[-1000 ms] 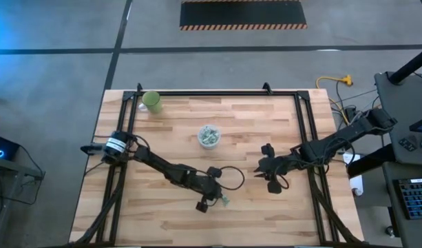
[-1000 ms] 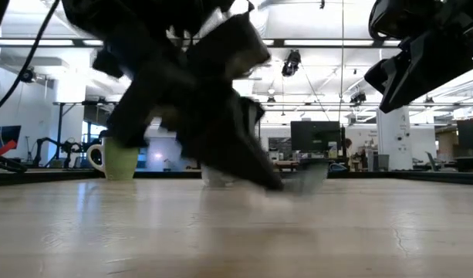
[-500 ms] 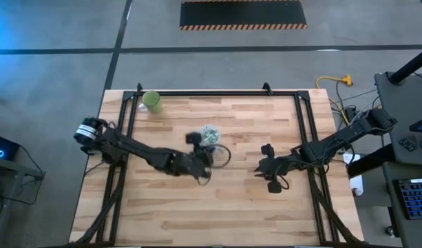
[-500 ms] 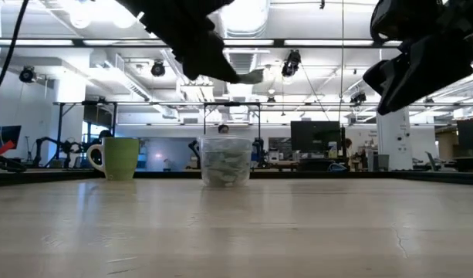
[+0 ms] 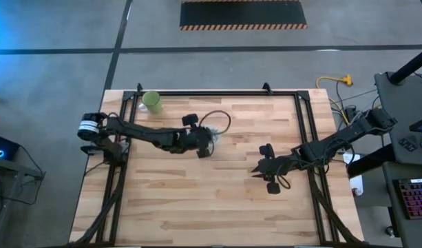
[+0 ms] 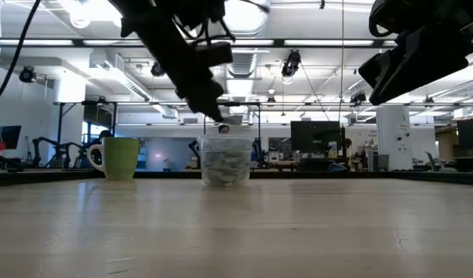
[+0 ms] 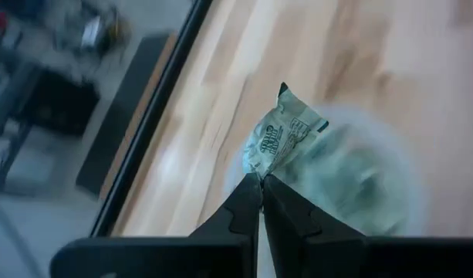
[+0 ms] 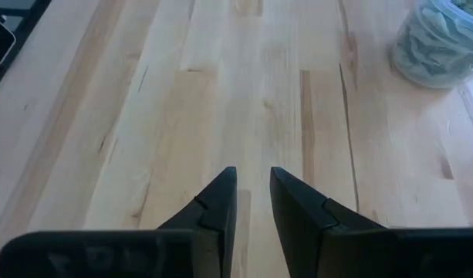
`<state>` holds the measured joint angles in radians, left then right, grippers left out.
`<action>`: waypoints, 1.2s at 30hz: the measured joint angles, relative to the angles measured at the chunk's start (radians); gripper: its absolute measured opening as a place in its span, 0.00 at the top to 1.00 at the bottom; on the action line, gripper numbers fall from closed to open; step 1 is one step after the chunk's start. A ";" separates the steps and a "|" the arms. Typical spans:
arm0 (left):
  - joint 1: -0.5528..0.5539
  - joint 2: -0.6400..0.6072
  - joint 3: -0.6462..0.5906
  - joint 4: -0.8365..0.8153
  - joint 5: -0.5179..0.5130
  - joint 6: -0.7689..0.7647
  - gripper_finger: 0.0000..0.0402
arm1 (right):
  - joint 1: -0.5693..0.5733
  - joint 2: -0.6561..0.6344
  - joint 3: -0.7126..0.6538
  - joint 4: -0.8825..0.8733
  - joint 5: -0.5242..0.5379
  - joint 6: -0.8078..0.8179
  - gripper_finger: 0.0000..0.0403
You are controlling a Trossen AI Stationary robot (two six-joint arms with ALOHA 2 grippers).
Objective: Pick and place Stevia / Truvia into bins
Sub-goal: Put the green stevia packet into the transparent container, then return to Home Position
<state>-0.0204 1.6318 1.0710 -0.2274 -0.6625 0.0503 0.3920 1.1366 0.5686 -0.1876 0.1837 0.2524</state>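
Observation:
A pale green and white Stevia packet (image 7: pixel 283 139) hangs over the clear cup (image 6: pixel 224 161), with my left gripper (image 7: pixel 261 181) shut on it. In the high view my left gripper (image 5: pixel 208 140) covers most of the cup (image 5: pixel 213 131), which stands on its base at the table's middle, toward the far edge. The cup holds several packets. My right gripper (image 8: pixel 252 179) stands open with nothing between its fingers, above bare wood to the right of the cup (image 8: pixel 440 42), at the table's right middle (image 5: pixel 258 170). My left gripper pinches the packet's lower corner (image 7: pixel 257 168) between its two fingertips. The fingers slant down from the table's left side. The packet sticks out past the fingertips, lifted clear, above the cup's mouth (image 6: pixel 233 120).
An opaque light-green mug (image 5: pixel 152 101) stands at the far left corner, seen left of the cup in the low view (image 6: pixel 120 158). Black frame rails (image 5: pixel 303 131) run along the table's left, right and far edges. Bare wood lies near the front edge.
My left gripper has risen from the table's near middle and swung toward the far edge, tipping up from pointing steeply down. It has stayed shut and carried the packet clear of the table to above the clear cup.

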 joint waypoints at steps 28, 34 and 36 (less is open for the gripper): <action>0.015 -0.024 0.009 -0.105 0.033 0.013 0.61 | -0.006 0.000 0.000 0.015 0.006 -0.055 0.82; -0.026 -0.082 0.011 -0.153 0.032 0.015 0.59 | -0.057 -0.003 0.000 0.022 0.268 -0.065 0.82; -0.035 -0.110 0.010 -0.161 0.025 0.001 0.59 | -0.076 -0.003 0.000 0.045 0.378 -0.011 0.82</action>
<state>-0.0559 1.5214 1.0813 -0.3888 -0.6374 0.0511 0.3156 1.1339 0.5682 -0.1429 0.5621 0.2417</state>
